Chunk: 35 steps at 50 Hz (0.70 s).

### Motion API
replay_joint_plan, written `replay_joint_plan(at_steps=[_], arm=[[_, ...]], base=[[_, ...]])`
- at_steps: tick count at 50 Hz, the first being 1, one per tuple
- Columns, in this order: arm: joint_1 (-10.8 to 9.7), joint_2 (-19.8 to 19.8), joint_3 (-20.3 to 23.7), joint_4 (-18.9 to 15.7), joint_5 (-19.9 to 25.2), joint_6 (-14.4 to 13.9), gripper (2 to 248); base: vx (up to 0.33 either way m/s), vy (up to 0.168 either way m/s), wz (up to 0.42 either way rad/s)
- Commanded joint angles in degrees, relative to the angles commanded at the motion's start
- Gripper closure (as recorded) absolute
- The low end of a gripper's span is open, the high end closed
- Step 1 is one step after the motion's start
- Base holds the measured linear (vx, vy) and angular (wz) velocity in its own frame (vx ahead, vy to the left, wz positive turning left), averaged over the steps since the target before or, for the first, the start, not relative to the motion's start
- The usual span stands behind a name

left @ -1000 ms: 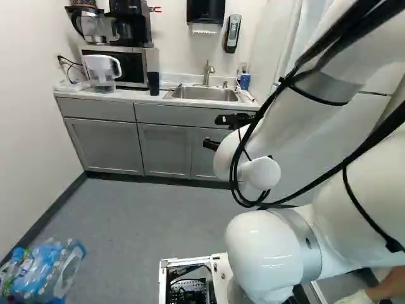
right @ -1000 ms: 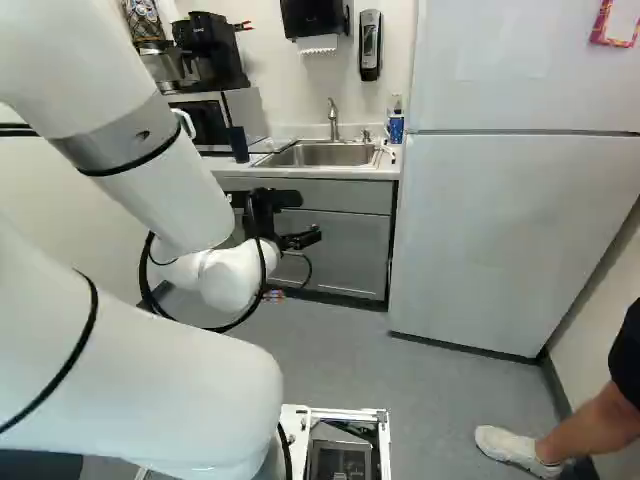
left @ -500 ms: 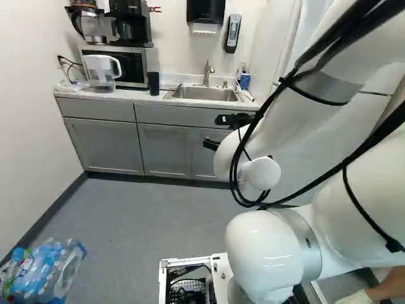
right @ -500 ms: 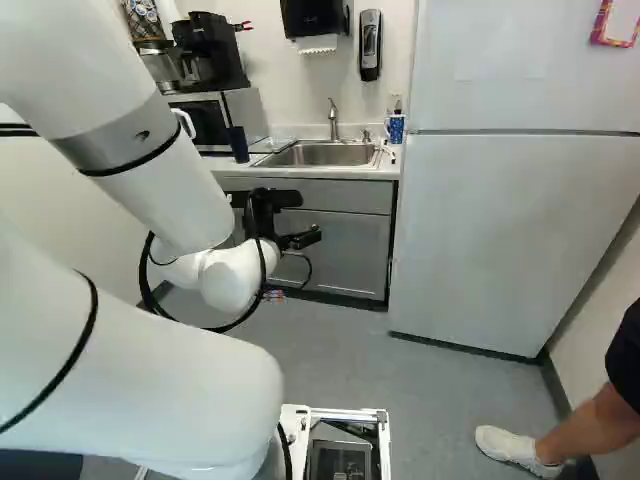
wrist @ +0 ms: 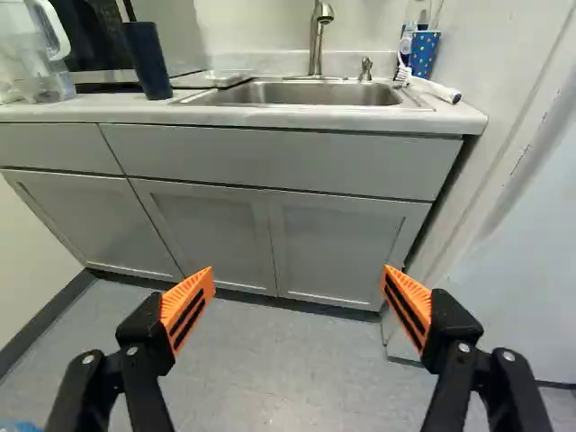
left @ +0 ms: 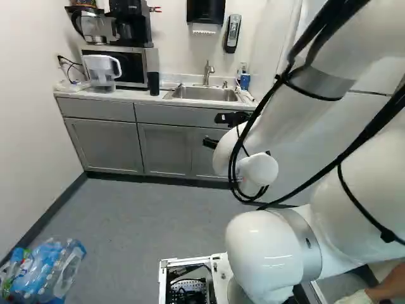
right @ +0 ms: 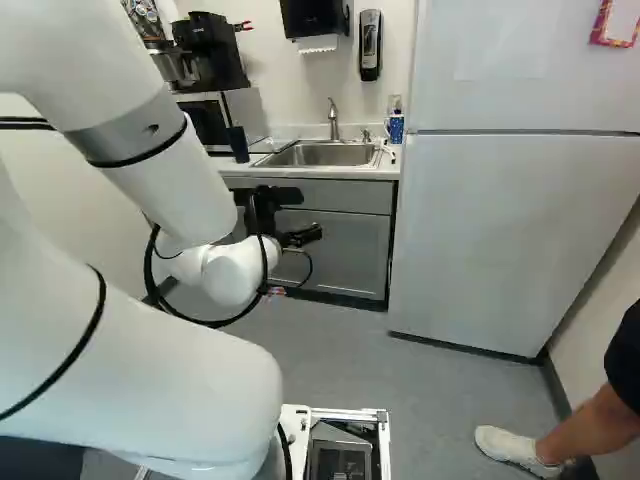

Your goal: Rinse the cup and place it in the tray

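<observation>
- Dark blue cup (wrist: 148,61): stands upright on the light countertop (wrist: 270,116), just beside the sink (wrist: 306,94), on the side toward the microwave (left: 130,66). The gripper (right: 316,233) is well apart from it.
- Polka-dot cup (wrist: 423,54): on the same countertop, at the opposite side of the sink. Which of the two cups the task means cannot be told.
- White shallow tray (wrist: 209,79): lies between the dark blue cup and the sink; whether it touches the sink's rim cannot be told.
- Gripper, wrist view (wrist: 299,274): the two fingers stand wide apart, orange pads (wrist: 187,308) facing each other, nothing held between them. It points toward the gray cabinets (wrist: 270,225) under the countertop.
- Faucet (wrist: 317,40): rises behind the sink, upright.
- White-handled brush (wrist: 436,88): lies on the countertop near the polka-dot cup.
- Clear pitcher (left: 100,73): white handle, on the countertop in front of the microwave.
- Coffee maker (left: 131,25): on top of the microwave.
- Paper towel dispenser (right: 313,17) and soap dispenser (right: 370,45): mounted on the wall above the sink area.
- White refrigerator (right: 510,230): beside the cabinets, at the right of the right base view.
- Pack of bottles (left: 41,271): on the floor, at the left of the left base view.
</observation>
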Motion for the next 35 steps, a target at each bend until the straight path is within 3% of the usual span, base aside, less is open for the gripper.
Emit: replay_joint_plan(at_steps=[35], arm=[[0.00, 1.23, -3.86, 0.00, 0.00, 0.00, 3]], base=[[0.000, 0.000, 0.000]])
